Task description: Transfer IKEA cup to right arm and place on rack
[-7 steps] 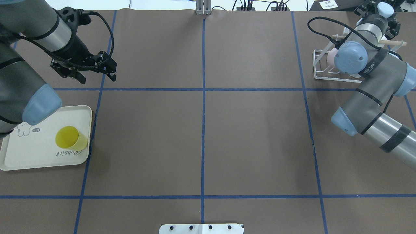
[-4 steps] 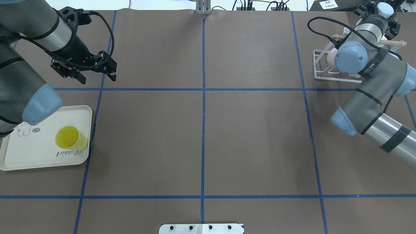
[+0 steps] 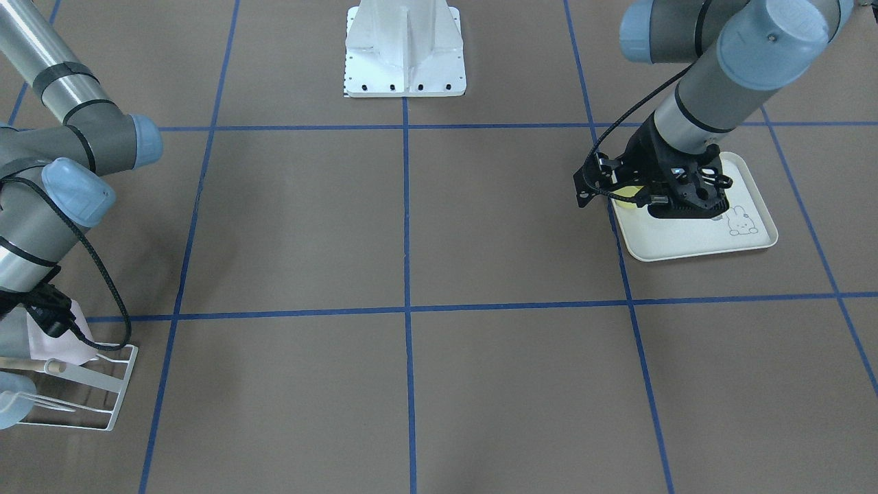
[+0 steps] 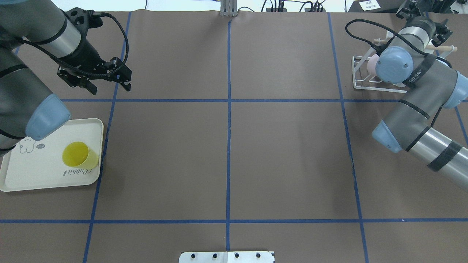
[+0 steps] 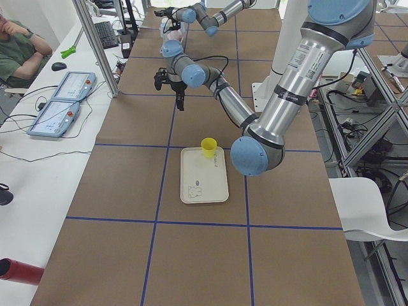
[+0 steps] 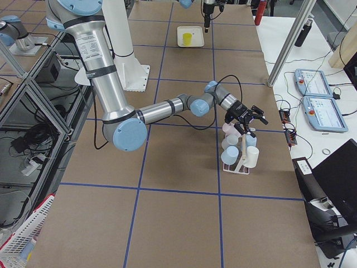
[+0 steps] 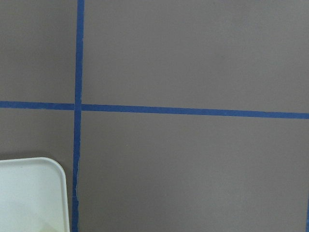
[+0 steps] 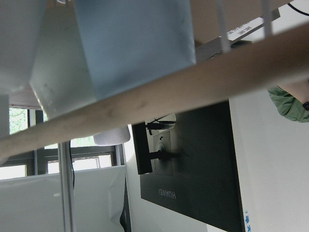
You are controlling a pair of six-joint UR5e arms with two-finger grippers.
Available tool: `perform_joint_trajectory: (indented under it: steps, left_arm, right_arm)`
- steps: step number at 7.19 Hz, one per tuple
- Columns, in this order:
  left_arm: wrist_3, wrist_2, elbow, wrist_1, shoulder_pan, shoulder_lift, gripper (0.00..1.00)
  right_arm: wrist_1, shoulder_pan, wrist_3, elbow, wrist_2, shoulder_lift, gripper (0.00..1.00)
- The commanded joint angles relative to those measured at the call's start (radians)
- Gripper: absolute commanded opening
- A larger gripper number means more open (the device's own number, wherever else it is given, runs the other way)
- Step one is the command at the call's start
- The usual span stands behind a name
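Overhead exterior showed you the yellow cup [image 4: 76, 155] upright on the tray [image 4: 33, 175], by its right edge. The left gripper [image 4: 108, 86] hung spread and empty beyond the tray's far edge. The right gripper [image 6: 247, 120] was at the rack [image 4: 360, 78]; its pincer was wide open.

A brown paper-covered worktop [image 4: 285, 153] is divided into squares by blue tape lines [image 4: 228, 146]. On its left side lies a cream rectangular plastic tray with a rabbit print [image 4: 36, 171]. A white wire drying rack [image 4: 365, 75] stands at the far right corner. A white metal plate [image 4: 226, 257] sits at the near edge, centred.
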Motion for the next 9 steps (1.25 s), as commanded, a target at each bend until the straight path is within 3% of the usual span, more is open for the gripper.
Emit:
perform_joint_trajectory:
  steps: [1, 5, 7, 9]
  left_arm:
    - [0.0, -0.002, -0.003, 0.0, 0.001, -0.002, 1.0]
    - [0.043, 0.055, -0.015, 0.012, -0.01, 0.007, 1.0]
    - [0.241, 0.098, -0.067, 0.015, -0.033, 0.146, 1.0]
    - [0.273, 0.146, -0.156, 0.002, -0.03, 0.292, 1.0]
  right_arm:
    - [0.0, 0.019, 0.04, 0.051, 0.097, 0.012, 0.99]
    - [-0.001, 0.061, 0.677, 0.169, 0.498, 0.012, 0.99]
    - [-0.001, 0.061, 0.999, 0.249, 0.66, 0.01, 0.99]
    - [-0.003, 0.059, 1.311, 0.321, 0.822, 0.01, 0.99]
